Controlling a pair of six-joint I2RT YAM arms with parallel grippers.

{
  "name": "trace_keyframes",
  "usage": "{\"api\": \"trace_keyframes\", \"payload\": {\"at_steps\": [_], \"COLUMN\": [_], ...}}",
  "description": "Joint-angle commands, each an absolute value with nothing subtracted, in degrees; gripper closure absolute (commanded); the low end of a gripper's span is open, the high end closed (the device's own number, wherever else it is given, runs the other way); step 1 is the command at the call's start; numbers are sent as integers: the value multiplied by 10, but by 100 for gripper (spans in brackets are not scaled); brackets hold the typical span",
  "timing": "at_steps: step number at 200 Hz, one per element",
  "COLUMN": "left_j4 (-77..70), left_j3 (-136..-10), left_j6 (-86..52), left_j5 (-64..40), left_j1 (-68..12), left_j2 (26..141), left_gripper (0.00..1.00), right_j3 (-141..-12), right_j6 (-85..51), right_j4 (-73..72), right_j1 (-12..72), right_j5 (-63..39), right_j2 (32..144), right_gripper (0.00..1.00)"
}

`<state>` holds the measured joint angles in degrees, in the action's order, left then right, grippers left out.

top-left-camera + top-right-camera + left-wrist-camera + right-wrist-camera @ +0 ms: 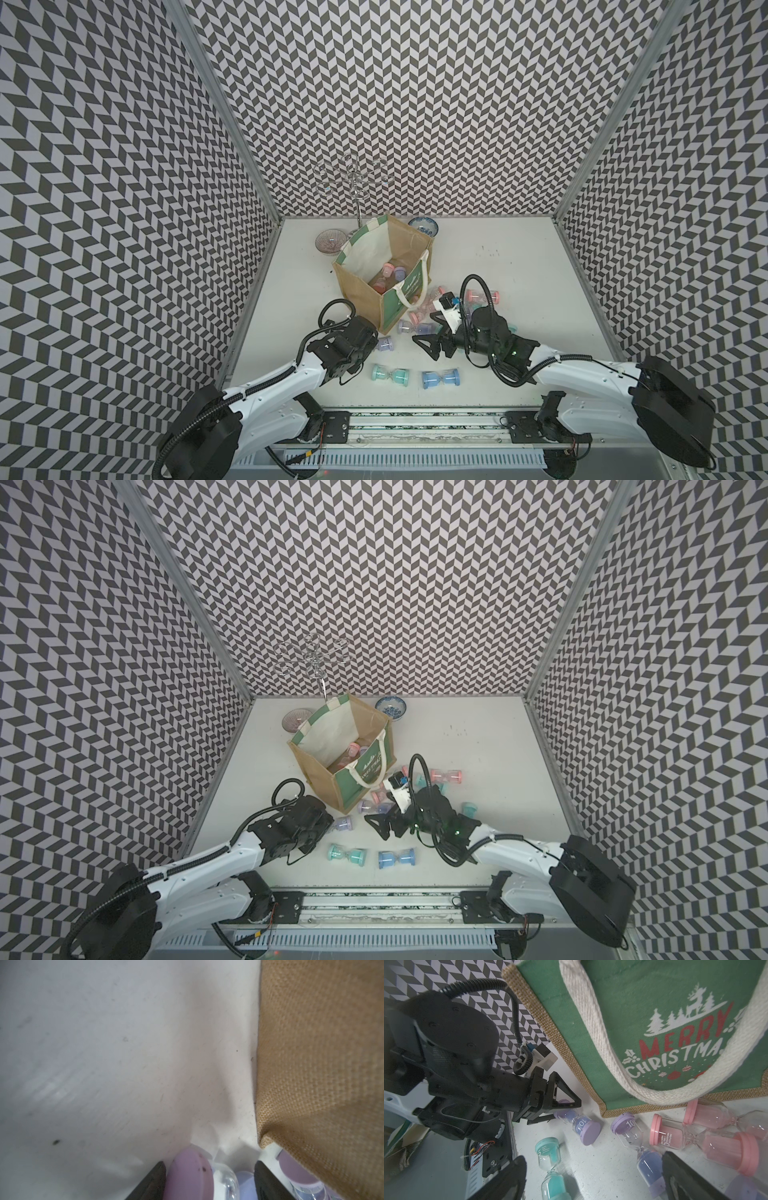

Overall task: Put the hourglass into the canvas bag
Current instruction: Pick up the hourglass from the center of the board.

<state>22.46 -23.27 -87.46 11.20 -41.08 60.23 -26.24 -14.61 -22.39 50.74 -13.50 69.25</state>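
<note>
The bench carries one canvas bag [361, 286], one wire stand [353, 174] and two small bowls, a pink bowl [330, 242] far left of the bag and a blue bowl [423, 226] far right of it. Outside the bag lie at least eight hourglasses: one teal hourglass [390, 374] and one blue hourglass [441, 378] near the front edge, a purple hourglass [384, 344], a second purple hourglass [417, 328], at least three pink hourglasses [482, 296] and a half-hidden teal one [469, 810]. At least three more hourglasses in the bag [388, 271] show; the exact total cannot be told.
</note>
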Motion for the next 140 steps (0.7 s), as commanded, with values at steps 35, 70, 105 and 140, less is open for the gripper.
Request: {"api": "trace_keyframes", "payload": {"at_steps": [35, 70, 105, 140], "left_j4": [243, 258, 273, 272], "left_j3": [-223, -215, -221, -228], "left_j6": [-901, -926, -950, -959], "left_j5": [94, 86, 97, 98], "left_j1": [-410, -420, -441, -452], "left_j2": [618, 605, 596, 613], "left_gripper": [31, 30, 29, 29], "right_j3": [-260, -261, -261, -261], "right_j6": [-148, -148, -148, -149], "right_j4": [-258, -257, -256, -254], "right_j1": [511, 511, 510, 511], "right_j5": [-126, -123, -122, -121], "right_j2": [700, 701, 700, 699], "right_gripper": [1, 1, 1, 1]}}
